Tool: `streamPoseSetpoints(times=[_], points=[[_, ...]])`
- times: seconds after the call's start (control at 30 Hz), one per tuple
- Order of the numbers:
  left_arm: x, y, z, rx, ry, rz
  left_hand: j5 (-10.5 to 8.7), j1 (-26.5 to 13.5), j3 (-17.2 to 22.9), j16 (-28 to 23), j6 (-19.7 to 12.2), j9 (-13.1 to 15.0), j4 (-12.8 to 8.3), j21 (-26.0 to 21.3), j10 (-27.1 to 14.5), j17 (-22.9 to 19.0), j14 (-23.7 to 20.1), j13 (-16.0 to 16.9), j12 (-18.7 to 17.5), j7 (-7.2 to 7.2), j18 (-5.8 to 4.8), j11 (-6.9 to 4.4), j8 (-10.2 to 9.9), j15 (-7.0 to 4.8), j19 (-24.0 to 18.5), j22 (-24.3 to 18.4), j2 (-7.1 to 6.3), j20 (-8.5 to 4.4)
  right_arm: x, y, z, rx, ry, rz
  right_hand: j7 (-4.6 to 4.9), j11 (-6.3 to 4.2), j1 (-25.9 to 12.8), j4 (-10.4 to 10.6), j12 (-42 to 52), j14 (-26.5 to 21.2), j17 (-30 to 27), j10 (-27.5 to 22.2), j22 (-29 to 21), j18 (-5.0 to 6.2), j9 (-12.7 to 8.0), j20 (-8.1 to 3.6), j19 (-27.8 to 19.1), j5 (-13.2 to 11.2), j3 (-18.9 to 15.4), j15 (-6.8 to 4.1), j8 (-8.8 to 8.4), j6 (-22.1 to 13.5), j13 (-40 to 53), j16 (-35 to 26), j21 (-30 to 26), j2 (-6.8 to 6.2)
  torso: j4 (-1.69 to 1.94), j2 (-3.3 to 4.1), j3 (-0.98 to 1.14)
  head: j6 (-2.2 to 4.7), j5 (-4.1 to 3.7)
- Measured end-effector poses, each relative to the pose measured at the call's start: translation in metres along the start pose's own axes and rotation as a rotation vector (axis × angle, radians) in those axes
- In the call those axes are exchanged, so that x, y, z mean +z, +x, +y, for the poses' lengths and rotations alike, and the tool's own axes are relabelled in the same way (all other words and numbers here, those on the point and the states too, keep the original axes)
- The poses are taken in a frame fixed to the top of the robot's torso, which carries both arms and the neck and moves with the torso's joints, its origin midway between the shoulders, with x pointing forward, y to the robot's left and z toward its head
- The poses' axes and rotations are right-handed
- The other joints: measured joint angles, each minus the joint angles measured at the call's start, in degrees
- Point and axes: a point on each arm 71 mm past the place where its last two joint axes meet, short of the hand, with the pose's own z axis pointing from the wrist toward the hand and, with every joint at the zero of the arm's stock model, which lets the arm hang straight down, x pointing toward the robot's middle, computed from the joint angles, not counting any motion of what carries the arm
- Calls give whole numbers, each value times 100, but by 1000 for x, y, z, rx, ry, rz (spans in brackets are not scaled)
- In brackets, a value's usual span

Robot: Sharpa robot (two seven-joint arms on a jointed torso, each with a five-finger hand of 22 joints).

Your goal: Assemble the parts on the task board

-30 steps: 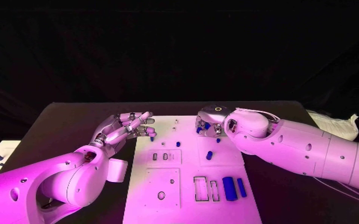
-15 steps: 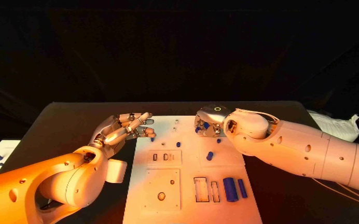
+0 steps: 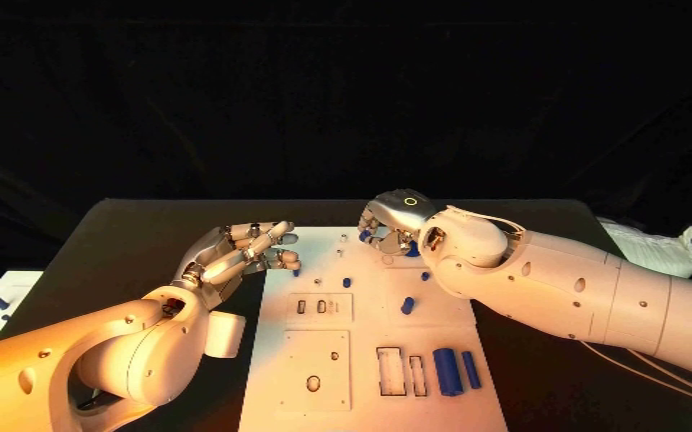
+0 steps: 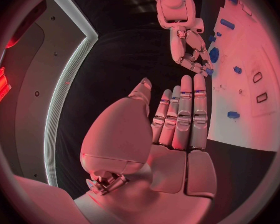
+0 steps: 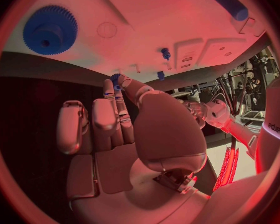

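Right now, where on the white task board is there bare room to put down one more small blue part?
The white task board is bare along its near edge, below the rectangular slots, and in its middle, between the small blue peg and the two long blue cylinders. The far end is crowded: the right hand is over it, with blue parts beside it.

A white task board (image 3: pixel 368 352) lies on a black table (image 3: pixel 130 242), scattered with small blue parts. Two blue cylinders (image 3: pixel 456 367) sit side by side at the board's near right; a smaller blue peg (image 3: pixel 407 304) rests mid-board, another blue peg (image 3: pixel 348 279) farther back. A blue toothed gear (image 5: pixel 50 30) lies flat on the white surface. The silver left hand (image 3: pixel 238 249) and silver right hand (image 3: pixel 389 224) extend from white arms; a small blue piece (image 5: pixel 115 77) shows at the right hand's fingertips.
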Motion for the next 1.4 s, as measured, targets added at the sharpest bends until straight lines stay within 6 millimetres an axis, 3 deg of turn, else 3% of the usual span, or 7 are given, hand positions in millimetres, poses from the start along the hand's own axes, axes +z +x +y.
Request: streamPoseSetpoints(times=[0.47, 0.73, 1.17, 1.23, 1.3, 1.4], points=[[0, 1, -5, 0, 7, 5, 0, 0, 0, -37, 0, 1, 0, 0, 0, 14, -21, 0, -26, 0, 0, 0, -23, 20, 0, -1, 0, 0, 21, 4, 10, 0, 8, -9, 18, 40, 59, 30, -23, 0, 42, -40, 22, -1, 1, 0, 0, -33, 30, 0, -44, -20, -9, 56, 26, 31, 91, 70, -42, 14, -73], [0, 1, -5, 0, 8, 5, 0, 0, -16, -37, 0, 1, -16, 0, 0, 18, -21, 1, -28, 0, -1, 0, -23, 20, 0, -1, 0, 0, 24, 5, 10, -6, 9, 14, 34, 41, 59, 32, -30, 0, 41, -41, 29, -1, 28, 0, 0, -45, 31, 0, -61, -37, 7, 55, 26, 31, 104, 102, -62, 16, -85], [0, 2, -5, -1, 8, 7, 0, 0, -16, -37, 0, 1, -16, 0, 0, 17, -21, 1, -28, 0, 0, 0, -23, 20, 0, -1, 0, 0, 29, 8, 11, -14, 20, 31, 51, 51, 56, 76, -52, 0, 6, -76, 20, 0, 21, 1, -2, -57, 36, 0, -89, -59, 6, 55, 26, 27, 120, 115, -65, 30, -99], [0, 2, -5, -1, 8, 7, 0, 0, -16, -37, 0, 1, -16, 0, 0, 17, -21, 1, -28, 0, -1, 0, -23, 20, 0, -1, 0, 0, 29, 8, 12, -16, 22, 34, 68, 71, 23, 107, -43, 0, -69, -178, -25, 0, 18, 45, -45, -57, 52, 1, -87, -116, 6, 42, 26, -5, 120, 116, -65, 35, -99], [0, 2, -5, -1, 7, 8, 0, 0, -16, -37, 0, 1, -16, 0, 0, 17, -21, 1, -28, 0, 0, 0, -23, 20, 0, -2, 0, 0, 29, 9, 12, -17, 24, 38, 92, 113, -39, 151, -21, 1, -256, -384, -178, 0, -12, 86, -164, -69, 55, 71, -46, -303, 0, -80, -38, -67, 119, 119, -65, 41, -98], [0, 2, -5, -1, 7, 8, 0, 0, -16, -37, 0, 1, -16, 0, 0, 17, -21, 1, -28, 0, 0, 0, -23, 20, 0, -2, 0, 0, 29, 11, 11, -19, 30, 43, 165, 193, -80, 206, -21, -76, -615, -797, -520, 0, -113, 135, -430, -158, 33, 158, -73, -670, -25, -317, -218, -240, 119, 122, -66, 44, -94]])
